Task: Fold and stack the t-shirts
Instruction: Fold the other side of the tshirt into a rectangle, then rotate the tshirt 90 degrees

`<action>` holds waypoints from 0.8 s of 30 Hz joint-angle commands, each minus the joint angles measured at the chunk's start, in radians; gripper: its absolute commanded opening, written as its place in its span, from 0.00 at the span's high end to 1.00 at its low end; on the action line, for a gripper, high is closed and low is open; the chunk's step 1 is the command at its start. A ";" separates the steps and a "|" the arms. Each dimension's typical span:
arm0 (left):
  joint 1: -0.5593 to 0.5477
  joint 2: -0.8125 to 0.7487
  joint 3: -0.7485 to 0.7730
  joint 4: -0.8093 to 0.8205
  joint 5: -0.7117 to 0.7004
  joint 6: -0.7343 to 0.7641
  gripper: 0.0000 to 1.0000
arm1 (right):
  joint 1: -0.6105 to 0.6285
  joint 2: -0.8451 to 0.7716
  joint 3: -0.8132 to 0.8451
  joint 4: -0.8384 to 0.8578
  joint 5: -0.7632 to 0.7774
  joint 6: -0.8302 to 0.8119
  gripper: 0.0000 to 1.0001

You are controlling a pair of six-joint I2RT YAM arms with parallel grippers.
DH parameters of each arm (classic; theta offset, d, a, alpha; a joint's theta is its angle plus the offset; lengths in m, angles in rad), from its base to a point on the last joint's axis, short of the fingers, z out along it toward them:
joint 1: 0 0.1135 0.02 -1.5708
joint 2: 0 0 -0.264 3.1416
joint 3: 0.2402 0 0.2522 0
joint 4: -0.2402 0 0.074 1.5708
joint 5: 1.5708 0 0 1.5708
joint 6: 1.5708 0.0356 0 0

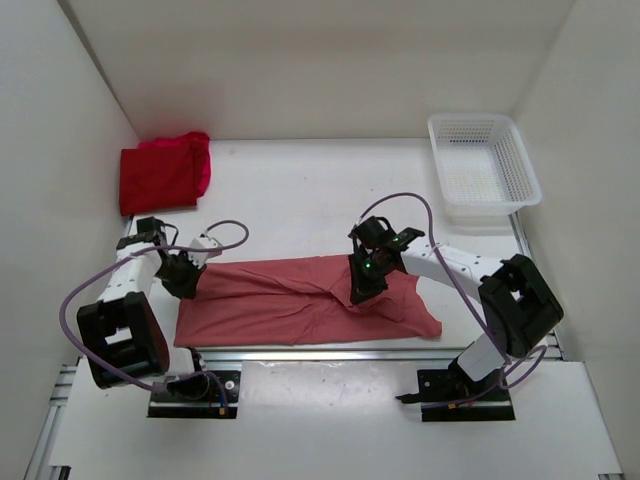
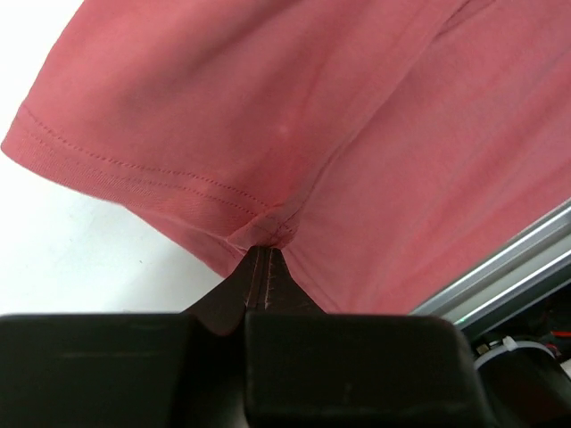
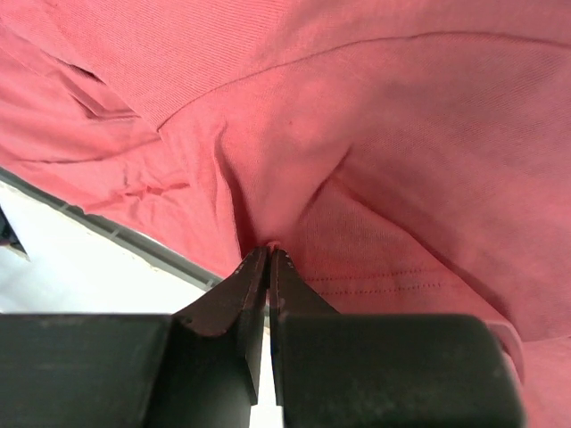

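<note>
White table [image 1: 290,200], enclosed by white walls [image 1: 300,60] at nine, twelve and three o'clock, as recorded from the top camera. A faded salmon t-shirt [image 1: 300,305] was spread toward six o'clock of the table. It was laid lengthwise from nine to three o'clock and creased across its middle, with its near edge just beside the metal rail [image 1: 320,353].

The left gripper [image 1: 188,288] was set at the shirt's ten o'clock corner. In the left wrist view its jaws were seen pressed together on the stitched hem, and the cloth was gathered into a small pucker at the tips. The right gripper [image 1: 358,296] was placed on the cloth inside the shirt's edges, toward three o'clock of the garment's centre. In the right wrist view its jaws were likewise seen clamped on a pinch of salmon cloth, with folds radiating from the tips and a hem line running just beside them. Part of the rail was seen past the cloth's edge in both wrist views.

At ten o'clock of the table, against the left wall, a folded dark crimson t-shirt [image 1: 155,180] was placed, well apart from the salmon one. A bright pinkish-red t-shirt [image 1: 197,150] was visible along its twelve and three o'clock edges; which of the two lay on top could not be told. A white mesh basket [image 1: 485,208] was stood upright at two o'clock, apart from both arms
</note>
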 commanded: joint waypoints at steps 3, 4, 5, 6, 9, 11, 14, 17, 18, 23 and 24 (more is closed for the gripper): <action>0.054 -0.036 0.034 -0.078 0.109 0.066 1.00 | 0.010 -0.019 -0.032 0.030 -0.026 0.023 0.95; 0.042 -0.033 0.039 -0.090 0.100 0.089 1.00 | 0.002 -0.018 -0.035 0.036 -0.024 0.025 0.93; 0.030 -0.038 0.030 -0.105 0.102 0.124 1.00 | 0.011 -0.018 -0.035 0.031 -0.021 0.022 0.91; 0.025 -0.038 0.025 -0.117 0.085 0.124 1.00 | 0.004 -0.023 -0.032 0.024 -0.012 0.019 0.89; 0.042 -0.043 0.005 -0.133 0.057 0.175 1.00 | 0.004 -0.027 -0.030 0.007 -0.008 0.011 0.79; 0.059 -0.052 -0.004 -0.125 0.030 0.187 0.98 | -0.007 -0.049 -0.038 0.005 -0.014 0.012 0.72; 0.079 -0.058 -0.005 -0.111 0.013 0.201 0.89 | -0.030 -0.127 -0.044 0.016 -0.034 0.000 0.56; 0.114 -0.069 0.025 -0.107 0.020 0.209 0.85 | -0.062 -0.203 -0.007 -0.001 -0.026 -0.010 0.48; 0.125 -0.076 0.034 -0.108 0.029 0.213 0.85 | -0.068 -0.220 -0.001 -0.022 -0.011 -0.006 0.50; 0.197 -0.078 0.136 -0.139 0.097 0.235 0.84 | -0.183 -0.302 -0.007 -0.068 0.028 -0.009 0.94; 0.192 -0.082 0.136 -0.141 0.100 0.224 0.84 | -0.230 -0.305 -0.029 -0.064 0.017 -0.006 1.00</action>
